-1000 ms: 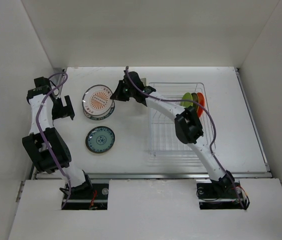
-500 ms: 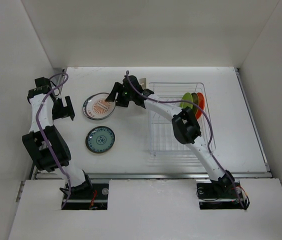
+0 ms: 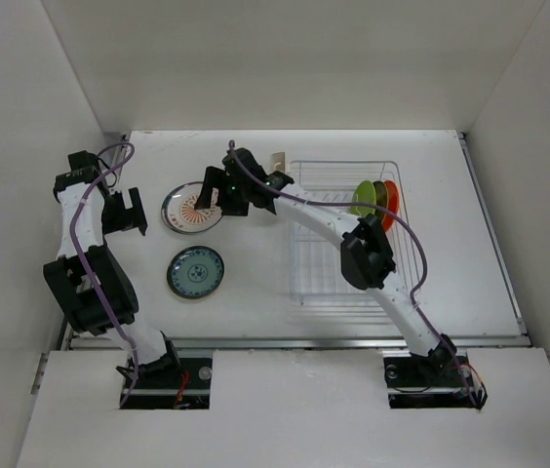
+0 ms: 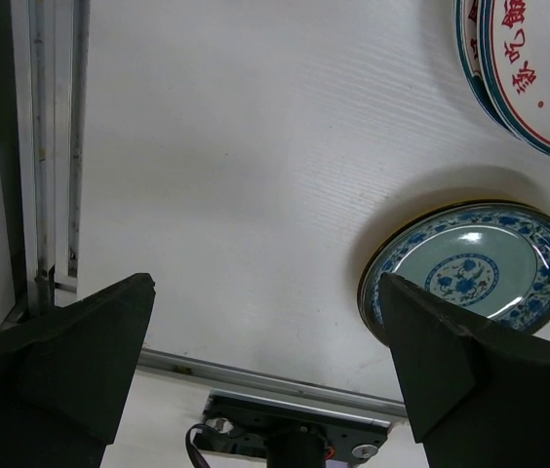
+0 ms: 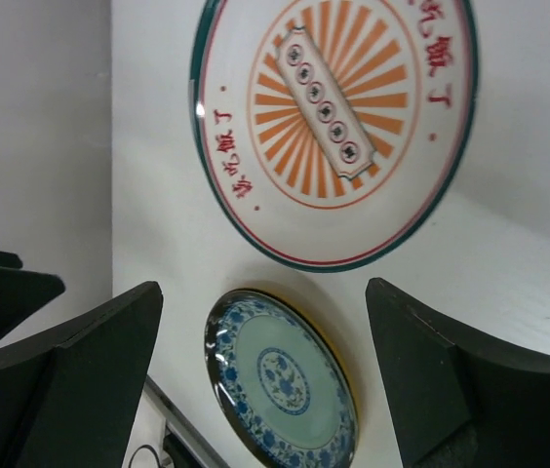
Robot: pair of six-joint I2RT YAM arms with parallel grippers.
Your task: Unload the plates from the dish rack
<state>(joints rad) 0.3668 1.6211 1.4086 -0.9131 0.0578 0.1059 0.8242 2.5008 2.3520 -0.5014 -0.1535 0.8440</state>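
White tabletop (image 3: 255, 292): right gripper (image 3: 211, 193), spread and empty, above round white orange-centred plate (image 3: 189, 209).
Lime green plate (image 3: 364, 198) and orange plate (image 3: 391, 203) stand in the silver wire dish rack (image 3: 333, 293); left gripper (image 3: 127, 212) gapes idle. Leaving low could clip the plate's rim.

Green, orange plates (image 3: 373, 198) upright in rack (image 3: 314, 265)
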